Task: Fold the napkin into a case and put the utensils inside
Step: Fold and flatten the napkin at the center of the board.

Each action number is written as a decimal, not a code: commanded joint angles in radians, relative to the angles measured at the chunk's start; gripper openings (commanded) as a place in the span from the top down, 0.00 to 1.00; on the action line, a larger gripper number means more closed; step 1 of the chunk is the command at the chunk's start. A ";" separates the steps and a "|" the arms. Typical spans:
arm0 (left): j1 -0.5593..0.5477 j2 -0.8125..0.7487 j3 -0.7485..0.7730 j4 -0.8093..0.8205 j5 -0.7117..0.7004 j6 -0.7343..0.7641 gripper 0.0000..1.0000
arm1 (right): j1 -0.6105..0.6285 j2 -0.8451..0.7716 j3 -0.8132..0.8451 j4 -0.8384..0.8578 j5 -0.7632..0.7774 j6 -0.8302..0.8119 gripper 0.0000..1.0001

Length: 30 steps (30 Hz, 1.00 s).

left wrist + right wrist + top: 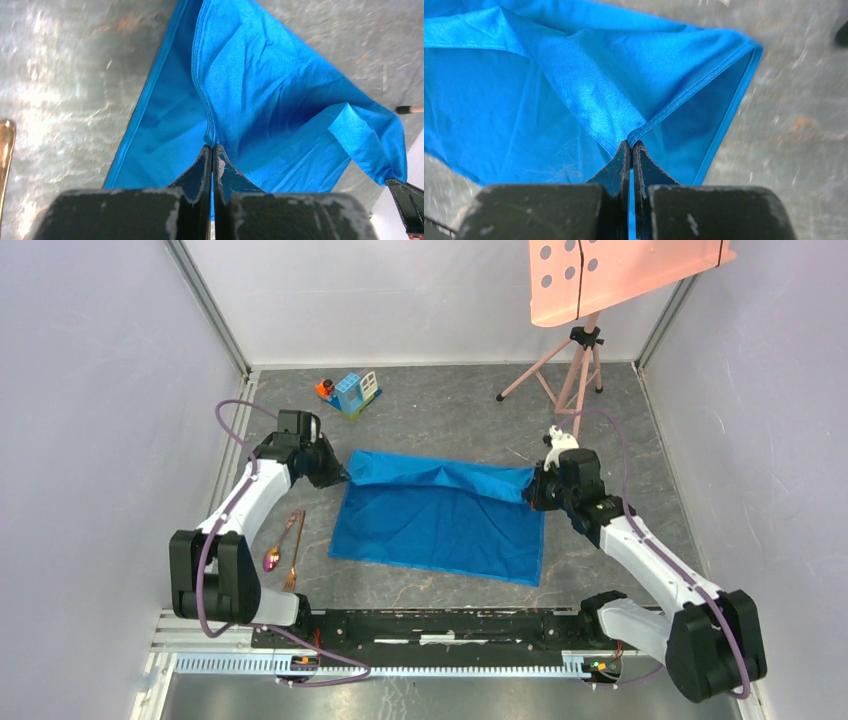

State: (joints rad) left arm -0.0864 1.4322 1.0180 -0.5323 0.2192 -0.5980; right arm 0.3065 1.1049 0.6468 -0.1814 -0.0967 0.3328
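The left pincer [343,476] and right pincer [532,490] each grip tight a far corner of the napkin [440,520] between them

Grey mottled tabletop [450,410]; pale walls [90,390] L, R, back; pink tripod [585,340] w/ perforated pink board [640,270] far R.

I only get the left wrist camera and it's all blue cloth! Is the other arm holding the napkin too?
Observer: Yes. The right fingers are shut on the napkin at its far right corner.
Operator: Where are the spoon and fork?
Observer: The spoon and fork lie side by side on the table, just left of the napkin, not touching it.
Operator: Anything else out there?
Observer: A small toy house stands beyond the napkin's far left corner.
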 commanded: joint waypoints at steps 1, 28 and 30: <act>0.002 -0.090 -0.112 -0.092 -0.053 0.047 0.98 | -0.001 -0.106 -0.107 -0.104 -0.101 0.025 1.00; 0.003 -0.236 -0.328 -0.213 -0.208 -0.159 0.98 | -0.001 -0.304 -0.278 -0.266 -0.197 0.081 1.00; 0.003 -0.245 -0.327 -0.223 -0.206 -0.164 0.98 | -0.001 -0.316 -0.273 -0.275 -0.204 0.083 1.00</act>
State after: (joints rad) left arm -0.0864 1.2022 0.6922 -0.7273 0.0368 -0.6926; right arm 0.3065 0.8162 0.3756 -0.4534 -0.2630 0.3927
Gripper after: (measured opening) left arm 0.033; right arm 0.012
